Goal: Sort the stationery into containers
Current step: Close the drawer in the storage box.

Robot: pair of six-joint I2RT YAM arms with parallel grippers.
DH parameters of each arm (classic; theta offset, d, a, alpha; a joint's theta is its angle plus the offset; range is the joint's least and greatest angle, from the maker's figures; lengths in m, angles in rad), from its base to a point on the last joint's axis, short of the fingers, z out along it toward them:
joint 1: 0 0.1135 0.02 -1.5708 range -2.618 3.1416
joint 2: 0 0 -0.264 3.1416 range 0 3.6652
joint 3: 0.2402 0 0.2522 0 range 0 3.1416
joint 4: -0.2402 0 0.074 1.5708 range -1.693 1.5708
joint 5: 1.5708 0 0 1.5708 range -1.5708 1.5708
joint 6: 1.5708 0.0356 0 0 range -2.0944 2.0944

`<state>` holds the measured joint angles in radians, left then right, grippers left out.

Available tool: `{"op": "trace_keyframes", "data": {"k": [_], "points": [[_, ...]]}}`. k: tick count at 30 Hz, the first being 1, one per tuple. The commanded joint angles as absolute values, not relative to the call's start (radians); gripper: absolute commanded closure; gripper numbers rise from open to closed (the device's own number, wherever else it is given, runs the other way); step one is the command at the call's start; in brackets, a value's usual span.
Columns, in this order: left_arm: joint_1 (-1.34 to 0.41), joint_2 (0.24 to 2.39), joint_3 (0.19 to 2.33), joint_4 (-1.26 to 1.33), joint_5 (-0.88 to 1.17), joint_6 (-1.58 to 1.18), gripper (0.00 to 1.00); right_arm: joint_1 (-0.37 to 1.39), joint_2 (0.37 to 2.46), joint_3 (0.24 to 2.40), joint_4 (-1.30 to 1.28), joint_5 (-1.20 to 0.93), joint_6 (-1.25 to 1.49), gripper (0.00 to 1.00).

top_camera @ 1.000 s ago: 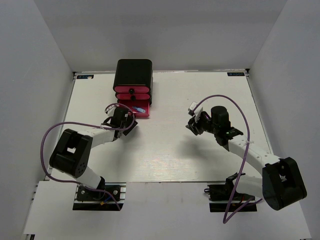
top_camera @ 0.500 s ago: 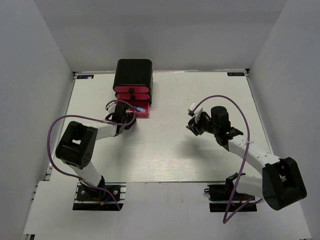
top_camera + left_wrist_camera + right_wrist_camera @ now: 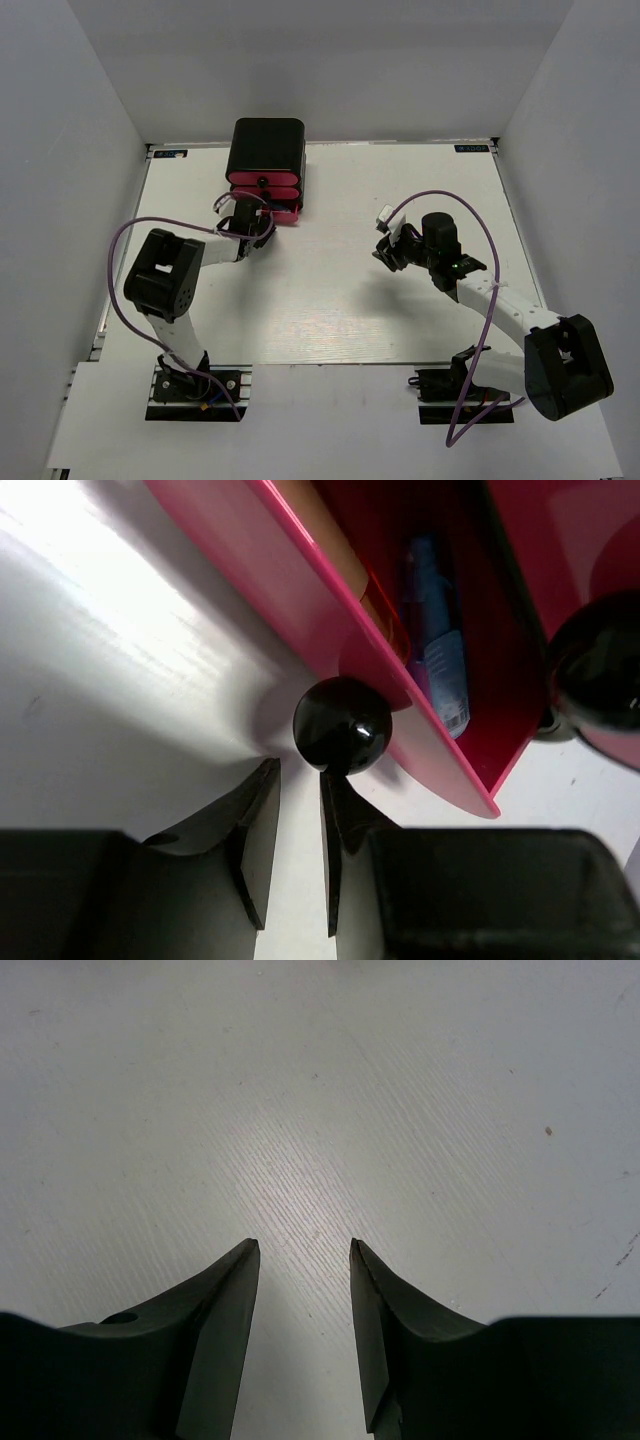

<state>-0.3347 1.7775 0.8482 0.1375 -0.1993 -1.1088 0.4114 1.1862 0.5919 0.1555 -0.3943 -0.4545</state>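
The black cabinet stands at the far left with three pink-red drawers. The bottom drawer sticks out a little. In the left wrist view its pink wall shows an orange piece and a blue piece inside. My left gripper is right in front of that drawer. In the left wrist view my left gripper is narrowly open and empty, and its right fingertip touches the drawer's black knob. My right gripper is open and empty over bare table.
The middle drawer's knob shows at the right of the left wrist view. The white table ends at grey walls on the left, right and far sides. No loose pieces show on the table.
My left gripper moved toward the cabinet and the bottom drawer slid in with it, so less of the drawer sticks out. The right arm has not moved.
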Motion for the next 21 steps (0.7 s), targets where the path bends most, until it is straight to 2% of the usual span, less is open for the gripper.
{"op": "trace_keyframes", "data": {"k": [1, 12, 17, 21], "points": [[-0.318, 1.805, 0.906, 0.156, -0.244, -1.144, 0.66, 0.405, 1.183, 0.591, 0.156, -0.399, -0.463, 0.53], [-0.318, 1.907, 1.009, 0.201, -0.235, -1.262, 0.69, 0.405, 1.178, 0.594, 0.15, -0.39, -0.465, 0.53], [-0.318, 1.928, 1.04, 0.222, -0.216, -1.29, 0.68, 0.403, 1.177, 0.592, 0.149, -0.39, -0.468, 0.53], [-0.318, 1.928, 1.049, 0.222, -0.206, -1.299, 0.63, 0.403, 1.178, 0.592, 0.147, -0.39, -0.466, 0.53]]}}
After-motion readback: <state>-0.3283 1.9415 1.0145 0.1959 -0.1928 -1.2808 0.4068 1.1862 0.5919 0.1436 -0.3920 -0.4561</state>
